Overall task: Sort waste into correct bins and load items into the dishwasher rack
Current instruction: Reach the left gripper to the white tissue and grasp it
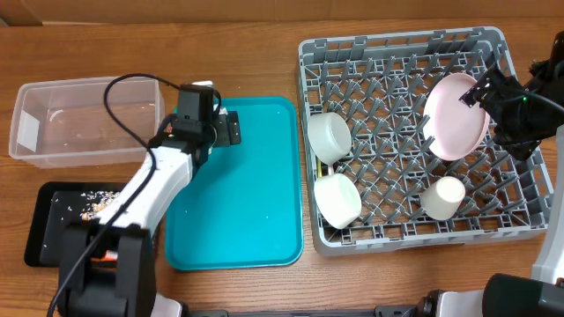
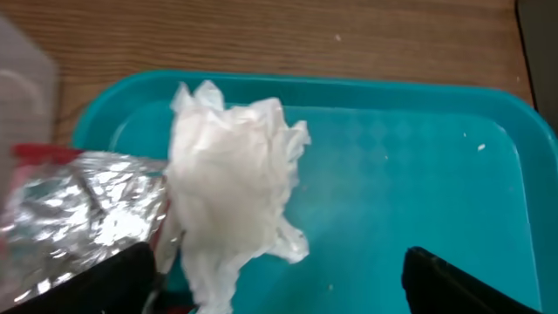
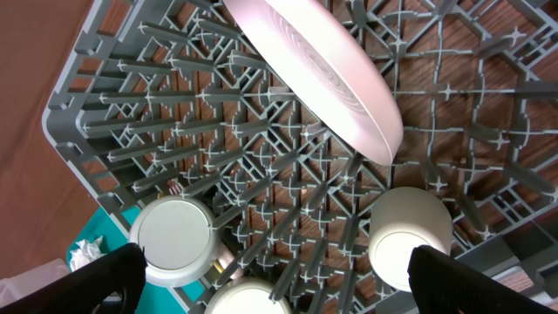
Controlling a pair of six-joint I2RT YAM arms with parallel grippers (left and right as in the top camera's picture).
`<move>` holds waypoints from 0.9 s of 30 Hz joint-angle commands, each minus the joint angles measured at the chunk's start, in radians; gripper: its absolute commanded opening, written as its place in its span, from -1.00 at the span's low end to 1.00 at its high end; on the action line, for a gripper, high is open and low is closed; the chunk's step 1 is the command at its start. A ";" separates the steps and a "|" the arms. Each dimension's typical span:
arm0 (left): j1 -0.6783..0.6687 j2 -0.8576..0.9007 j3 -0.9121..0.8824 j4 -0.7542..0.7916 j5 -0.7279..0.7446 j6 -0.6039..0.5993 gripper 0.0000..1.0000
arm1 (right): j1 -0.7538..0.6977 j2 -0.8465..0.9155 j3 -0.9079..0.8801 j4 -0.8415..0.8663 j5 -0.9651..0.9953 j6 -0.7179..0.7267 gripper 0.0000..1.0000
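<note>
My left gripper [image 1: 231, 128] hangs open over the far left corner of the teal tray [image 1: 256, 202]. In the left wrist view the crumpled white napkin [image 2: 231, 183] lies on the tray between the open fingers [image 2: 279, 258], close to the left one. The red-and-silver foil wrapper [image 2: 78, 209] lies just left of it. My right gripper [image 1: 480, 91] is open and empty above the grey rack [image 1: 520, 224], beside the pink plate [image 1: 456, 114], which stands on edge. The rack also holds two bowls [image 1: 329, 136] [image 1: 337, 200] and the white cup [image 1: 442, 197].
The clear tub [image 1: 88, 119] stands at the far left. The black tray [image 1: 40, 233] in front of it holds pale crumbs [image 1: 92, 204] and an orange bit [image 1: 110, 256]. The left arm lies across the tray's right end.
</note>
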 commanded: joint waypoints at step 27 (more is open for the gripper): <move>-0.002 0.096 0.024 0.074 0.005 0.092 0.21 | -0.002 -0.012 0.002 0.005 0.010 -0.006 1.00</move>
